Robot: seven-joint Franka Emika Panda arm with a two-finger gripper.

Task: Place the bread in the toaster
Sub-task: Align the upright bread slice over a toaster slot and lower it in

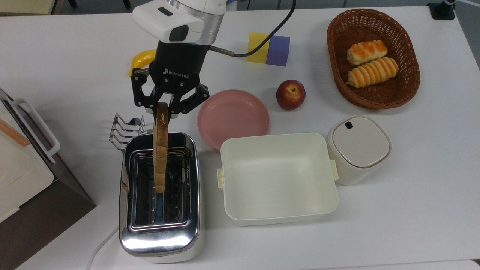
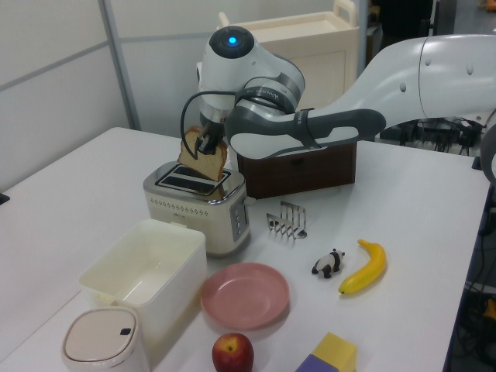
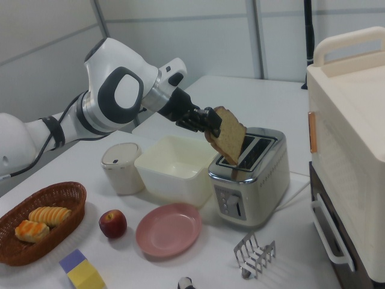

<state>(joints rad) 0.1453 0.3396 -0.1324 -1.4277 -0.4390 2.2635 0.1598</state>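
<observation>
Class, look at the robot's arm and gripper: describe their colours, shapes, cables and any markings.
The arm has rounded white shells with grey joint bands and a blue light on top of one joint. A black cable loops beside the wrist. The gripper is black, with linked metal fingers and white "ROBOTIQ" lettering.

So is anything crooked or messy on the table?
Nothing is spilled or broken. The only crooked thing is the brown bread slice: the gripper holds it leaning rather than straight up above the shiny chrome toaster, its lower end near the slots.
</observation>
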